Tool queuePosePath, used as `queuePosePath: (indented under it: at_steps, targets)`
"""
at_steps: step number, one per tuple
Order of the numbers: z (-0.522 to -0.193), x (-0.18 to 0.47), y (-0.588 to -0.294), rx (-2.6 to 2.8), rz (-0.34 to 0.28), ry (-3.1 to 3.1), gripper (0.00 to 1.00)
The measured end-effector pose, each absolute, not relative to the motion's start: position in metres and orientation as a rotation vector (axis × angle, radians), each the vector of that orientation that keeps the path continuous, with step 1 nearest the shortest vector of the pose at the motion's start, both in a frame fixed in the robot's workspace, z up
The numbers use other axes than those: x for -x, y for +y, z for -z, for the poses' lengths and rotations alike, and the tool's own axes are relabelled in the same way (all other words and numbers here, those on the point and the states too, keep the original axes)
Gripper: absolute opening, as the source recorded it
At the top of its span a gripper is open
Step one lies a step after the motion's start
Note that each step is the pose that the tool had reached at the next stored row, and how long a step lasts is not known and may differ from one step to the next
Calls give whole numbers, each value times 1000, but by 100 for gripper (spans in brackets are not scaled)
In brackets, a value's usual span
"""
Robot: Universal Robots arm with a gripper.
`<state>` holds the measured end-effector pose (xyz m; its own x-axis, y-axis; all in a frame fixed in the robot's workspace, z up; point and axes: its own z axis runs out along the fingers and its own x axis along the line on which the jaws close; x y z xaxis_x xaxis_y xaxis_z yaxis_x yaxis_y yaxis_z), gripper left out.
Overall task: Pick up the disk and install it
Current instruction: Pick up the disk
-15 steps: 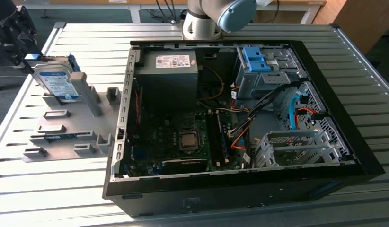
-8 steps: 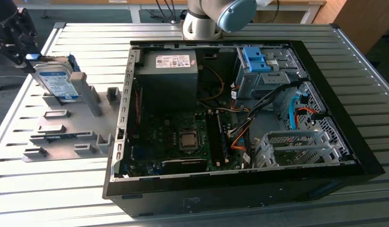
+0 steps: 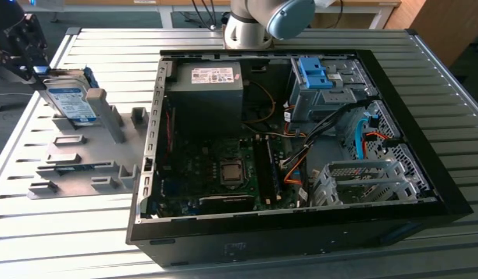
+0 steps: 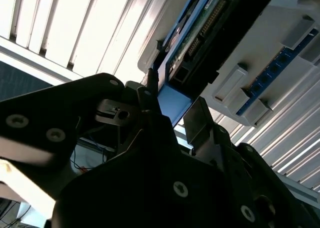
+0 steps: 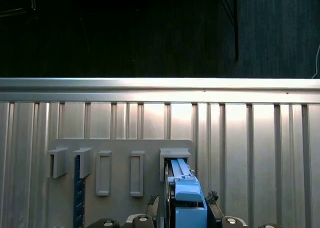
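The disk (image 3: 70, 100), a silver drive with a white-and-blue label in a blue carrier frame, stands tilted on edge over the far end of a grey slotted holder (image 3: 76, 168) at the exterior view's left. My black gripper (image 3: 49, 75) is at the disk's upper end, fingers on both sides, shut on it. In the first wrist view the blue carrier (image 5: 186, 195) runs between my fingertips (image 5: 212, 200) toward a holder slot (image 5: 175, 158). The second wrist view shows the disk's circuit-board side (image 4: 197, 43) and my gripper (image 4: 175, 105) clamped on the blue frame.
An open black computer case (image 3: 425, 192) lies on the slatted metal table (image 3: 60, 244) to the holder's right. Inside are a power supply (image 3: 208, 93), a motherboard (image 3: 223, 174), cables, a grey drive bay (image 3: 324, 99) with a blue bracket (image 3: 313, 72), and a lower metal cage (image 3: 363, 180).
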<state>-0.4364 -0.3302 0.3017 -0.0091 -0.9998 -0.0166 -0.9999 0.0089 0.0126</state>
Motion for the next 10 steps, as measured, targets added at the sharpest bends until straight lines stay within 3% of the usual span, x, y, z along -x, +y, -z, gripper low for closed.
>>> queuePosePath:
  at_steps: [1,6,7,10]
  targets:
    - [-301,436,-330,2209,-32,2229,47]
    - [-300,436,-330,2209,-32,2229,46]
    - [-300,436,-330,2209,-32,2229,39]
    - [-300,436,-330,2209,-32,2229,39]
